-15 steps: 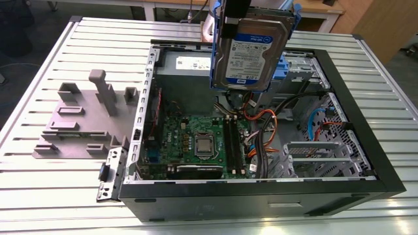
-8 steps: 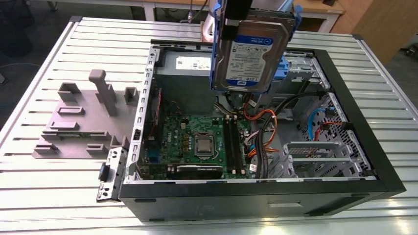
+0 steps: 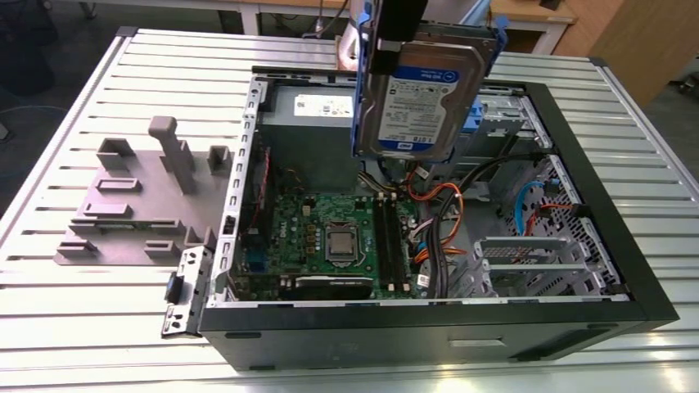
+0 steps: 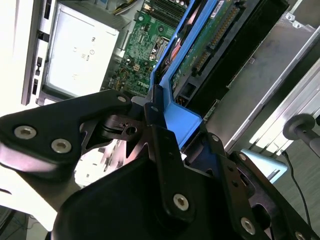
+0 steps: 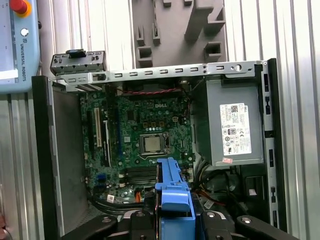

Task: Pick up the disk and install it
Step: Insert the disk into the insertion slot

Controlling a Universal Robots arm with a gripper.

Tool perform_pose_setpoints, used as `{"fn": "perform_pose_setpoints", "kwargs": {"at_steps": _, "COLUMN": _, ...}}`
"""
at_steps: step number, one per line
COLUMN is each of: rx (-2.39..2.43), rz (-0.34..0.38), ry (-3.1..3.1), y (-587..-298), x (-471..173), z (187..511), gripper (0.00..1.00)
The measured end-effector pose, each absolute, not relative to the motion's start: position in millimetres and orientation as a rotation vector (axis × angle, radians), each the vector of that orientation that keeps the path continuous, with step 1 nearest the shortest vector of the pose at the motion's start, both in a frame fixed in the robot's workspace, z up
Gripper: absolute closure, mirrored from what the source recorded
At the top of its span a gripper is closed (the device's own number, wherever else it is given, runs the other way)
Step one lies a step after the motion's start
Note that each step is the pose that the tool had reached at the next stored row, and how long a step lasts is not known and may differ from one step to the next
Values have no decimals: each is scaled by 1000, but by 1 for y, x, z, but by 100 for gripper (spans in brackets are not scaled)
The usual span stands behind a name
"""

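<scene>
In the exterior view the disk (image 3: 421, 102), a silver hard drive with a blue-and-white label and blue carrier rails, hangs upright above the back of the open computer case (image 3: 437, 315). My gripper (image 3: 399, 45) is shut on its upper end. In the second wrist view the black fingers (image 4: 160, 145) clamp the blue carrier of the disk (image 4: 200, 50), which is seen edge-on. In the first wrist view the disk (image 5: 172, 192) is edge-on over the motherboard (image 5: 145, 140), held in the gripper (image 5: 172, 217).
Inside the case lie the motherboard (image 3: 327, 237), a grey power-supply box (image 5: 232, 125), orange and black cables (image 3: 443, 221) and a metal drive cage (image 3: 535, 262). A grey fixture (image 3: 142, 205) stands on the slatted table (image 3: 87, 319) at the exterior view's left. A teach pendant (image 5: 15, 45) lies nearby.
</scene>
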State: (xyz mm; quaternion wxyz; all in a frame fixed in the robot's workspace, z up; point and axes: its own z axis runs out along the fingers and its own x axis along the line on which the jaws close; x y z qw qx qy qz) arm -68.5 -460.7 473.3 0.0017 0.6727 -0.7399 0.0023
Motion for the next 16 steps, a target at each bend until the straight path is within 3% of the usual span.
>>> {"fn": "perform_pose_setpoints", "kwargs": {"at_steps": 16, "rx": 2110, "rz": 11, "ry": -2320, "y": -480, "x": -68, "z": 472, "gripper": 63}}
